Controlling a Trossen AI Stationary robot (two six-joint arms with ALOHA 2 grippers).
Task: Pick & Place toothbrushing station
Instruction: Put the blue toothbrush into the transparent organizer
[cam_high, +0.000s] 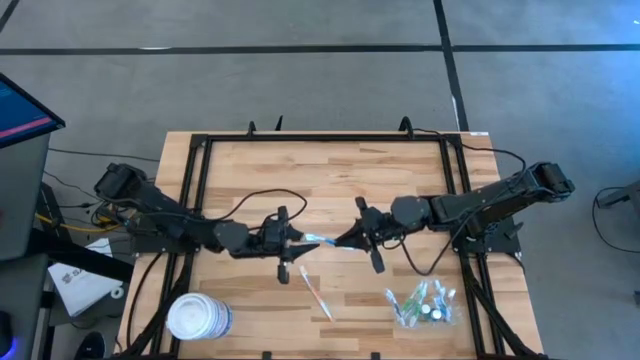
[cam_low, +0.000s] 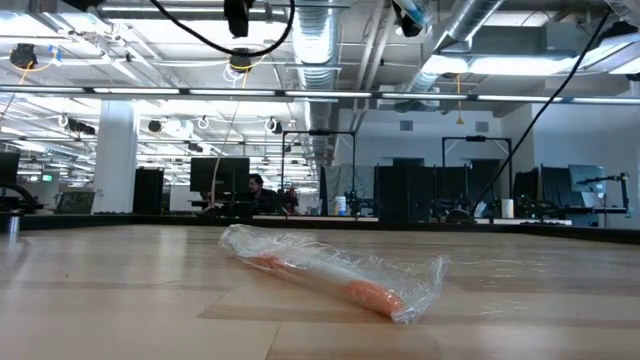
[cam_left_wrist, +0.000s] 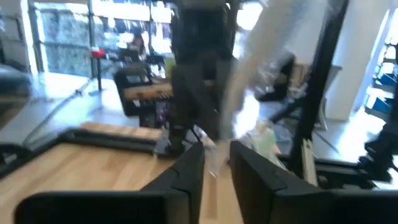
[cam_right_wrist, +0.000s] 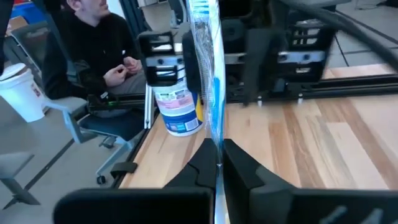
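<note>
The toothbrushing station (cam_high: 422, 306) sits on the counter (cam_high: 330, 180) near its edge on my right side, well apart from both claws. Above mid-counter my right claw (cam_right_wrist: 219, 163) is pressed together on a wrapped blue toothbrush (cam_right_wrist: 208, 74). My left claw (cam_high: 298, 238) meets the wrapper's other end; whether it grips, I cannot tell. Another wrapped toothbrush (cam_high: 316, 292) lies between them and the edge, and a white tub (cam_high: 198, 317) stands on my left.

Two dark jointed arms (cam_high: 170, 225) trailing thin black cables (cam_high: 262, 197).
</note>
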